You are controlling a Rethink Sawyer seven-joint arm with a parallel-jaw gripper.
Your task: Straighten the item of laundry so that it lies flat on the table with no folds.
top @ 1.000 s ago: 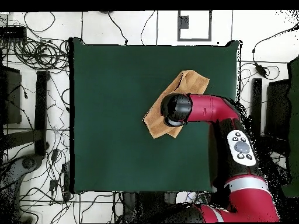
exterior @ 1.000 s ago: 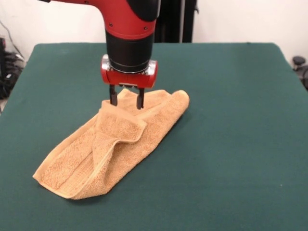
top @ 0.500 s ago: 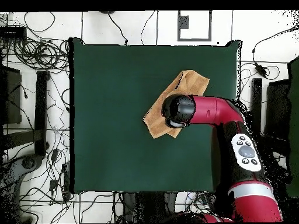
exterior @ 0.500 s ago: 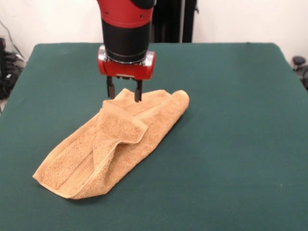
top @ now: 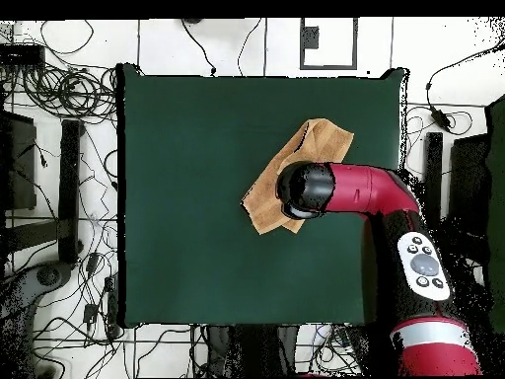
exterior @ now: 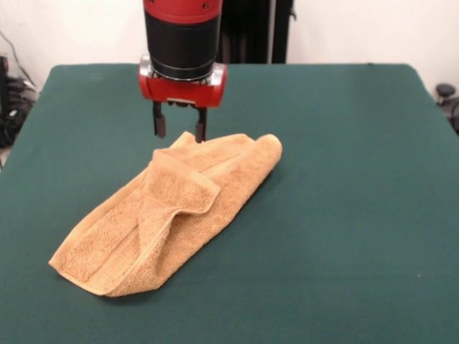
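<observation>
The towel [exterior: 168, 215] is lying bunched and folded over on itself on the green tabletop [exterior: 344, 215], stretching as a long strip from the near left toward the middle, with one layer flapping across the centre as a loose fold. It is not lying flat yet, so the straightening job looks to be at an early stage. In the overhead view the towel [top: 321, 138] is sitting toward the right side of the tabletop [top: 197, 197], partly hidden under the red arm [top: 370, 189].

The claw [exterior: 178, 131] is hanging straight down over the middle of the towel, probably because the loose fold there offers an edge to pick and pull outward. Its two dark fingers [exterior: 158, 126] are standing apart with a clear gap between them, so it is released and gripping nothing. The tips are hovering some way above the cloth's middle.
</observation>
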